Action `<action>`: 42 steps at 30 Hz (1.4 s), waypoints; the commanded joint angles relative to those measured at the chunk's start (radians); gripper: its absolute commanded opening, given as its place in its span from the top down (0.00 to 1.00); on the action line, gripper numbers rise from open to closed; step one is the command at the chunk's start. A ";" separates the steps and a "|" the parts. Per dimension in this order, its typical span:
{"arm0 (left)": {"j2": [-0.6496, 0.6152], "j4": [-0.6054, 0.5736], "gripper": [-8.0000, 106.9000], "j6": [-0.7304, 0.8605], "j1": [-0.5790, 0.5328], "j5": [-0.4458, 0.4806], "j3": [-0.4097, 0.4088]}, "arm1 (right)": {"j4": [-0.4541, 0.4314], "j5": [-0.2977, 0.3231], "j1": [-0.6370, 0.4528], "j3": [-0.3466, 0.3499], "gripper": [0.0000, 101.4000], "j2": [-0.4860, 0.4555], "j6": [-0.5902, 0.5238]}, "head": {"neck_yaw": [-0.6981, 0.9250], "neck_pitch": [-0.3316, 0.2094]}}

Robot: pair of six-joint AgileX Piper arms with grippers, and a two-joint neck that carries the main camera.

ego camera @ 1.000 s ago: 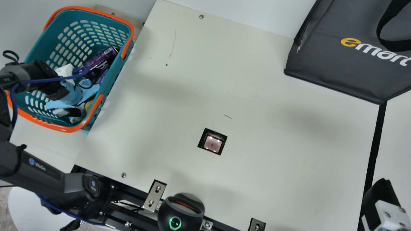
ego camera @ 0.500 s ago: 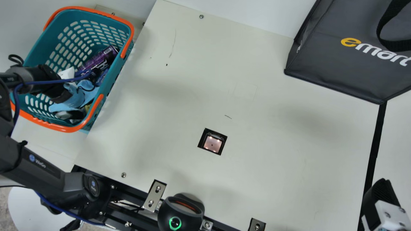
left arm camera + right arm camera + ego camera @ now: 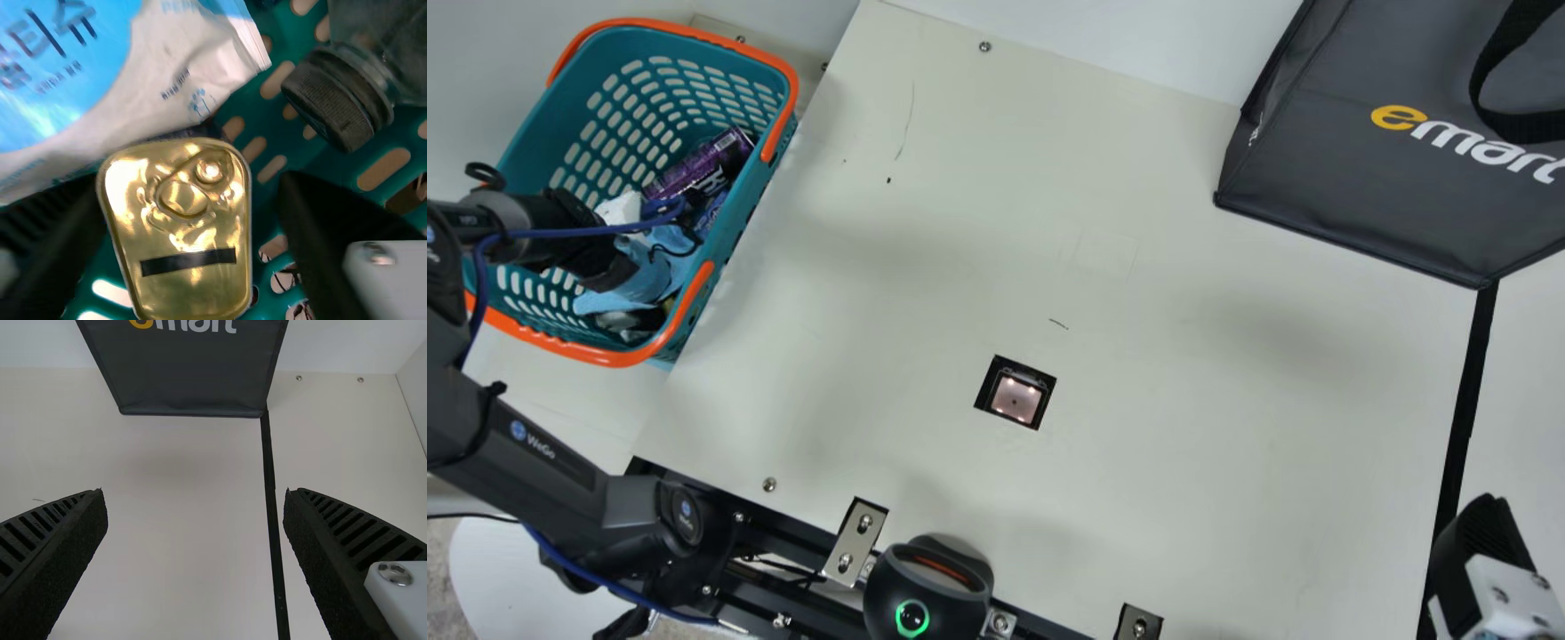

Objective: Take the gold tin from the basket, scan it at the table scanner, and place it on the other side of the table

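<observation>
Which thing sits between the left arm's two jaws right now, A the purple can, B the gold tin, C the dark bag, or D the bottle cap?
B: the gold tin lies in the basket with one jaw on either side.

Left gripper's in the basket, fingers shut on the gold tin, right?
No, the left wrist view shows the left gripper's fingers open, on either side of the gold tin. It is in the basket.
</observation>
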 commanded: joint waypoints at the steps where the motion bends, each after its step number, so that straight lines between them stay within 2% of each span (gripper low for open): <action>1: 0.000 -0.008 0.55 0.001 0.002 -0.005 0.000 | 0.000 0.000 0.000 0.000 0.06 0.000 0.000 | 0.004 -0.029; 9: -0.006 -0.030 1.00 0.011 0.010 -0.006 -0.004 | 0.000 0.000 0.000 0.000 0.06 0.000 0.000 | 0.004 -0.029; 19: -0.052 -0.033 1.00 0.001 0.023 0.030 -0.018 | 0.000 0.000 0.000 0.000 0.06 0.000 0.000 | 0.004 -0.029; 42: -0.224 -0.012 1.00 -0.035 0.025 0.228 -0.111 | 0.000 0.000 0.000 0.000 0.06 0.000 0.000 | 0.004 -0.029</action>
